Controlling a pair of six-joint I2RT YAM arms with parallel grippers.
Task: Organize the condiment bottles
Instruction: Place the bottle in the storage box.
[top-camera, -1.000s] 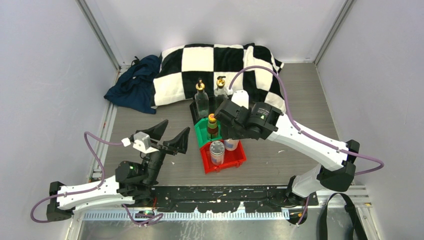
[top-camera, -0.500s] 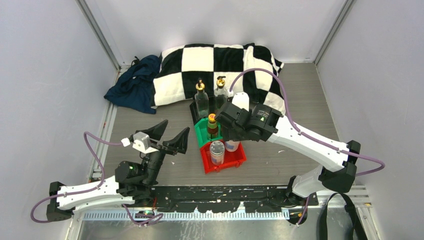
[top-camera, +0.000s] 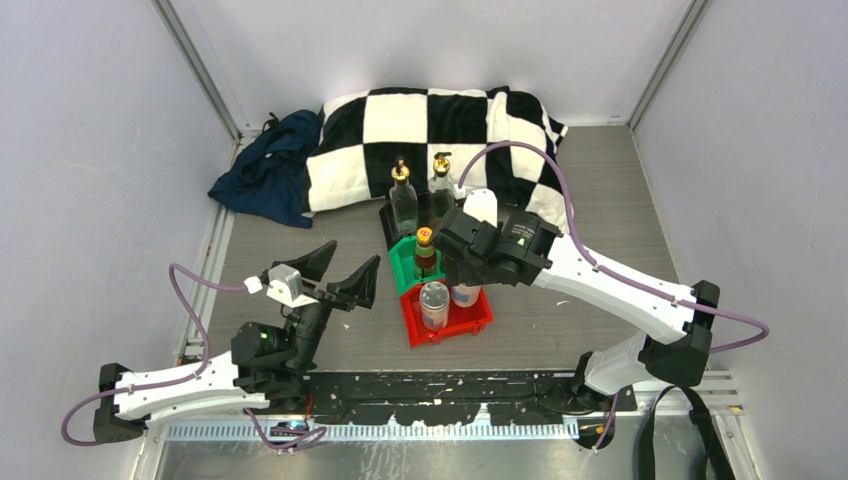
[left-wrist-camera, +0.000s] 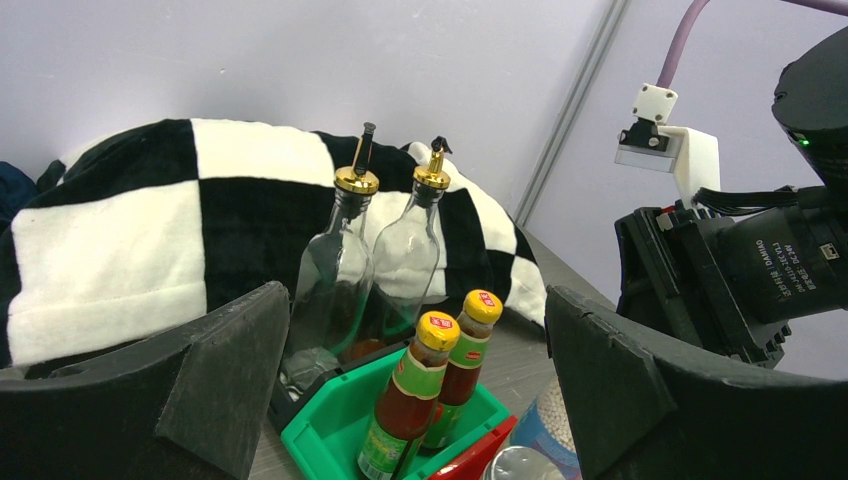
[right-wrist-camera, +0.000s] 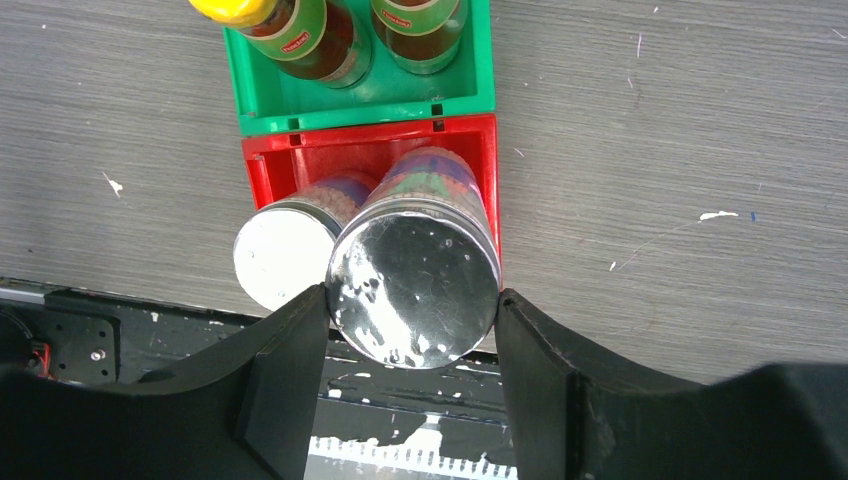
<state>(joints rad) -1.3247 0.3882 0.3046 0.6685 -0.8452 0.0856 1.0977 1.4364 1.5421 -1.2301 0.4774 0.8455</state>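
Two tall clear glass bottles (top-camera: 402, 200) (top-camera: 441, 185) with gold pourers stand in a black bin (top-camera: 387, 222). Two yellow-capped sauce bottles (left-wrist-camera: 410, 400) (left-wrist-camera: 465, 350) stand in a green bin (left-wrist-camera: 310, 420). One silver-lidded shaker jar (right-wrist-camera: 283, 255) stands in the red bin (right-wrist-camera: 270, 165). My right gripper (right-wrist-camera: 413, 300) is shut on the second shaker jar (right-wrist-camera: 413, 285) by its lid, with its base still above the red bin beside the first jar. My left gripper (top-camera: 343, 268) is open and empty, left of the bins, and faces the bottles in the left wrist view (left-wrist-camera: 415, 310).
A black-and-white checked blanket (top-camera: 440, 120) and a dark blue cloth (top-camera: 268, 170) lie at the back of the table. The three bins stand in a row from back to front. Grey walls close in both sides.
My right gripper with the shaker jar has shifted slightly nearer and lower over the red bin. The left arm has not moved.
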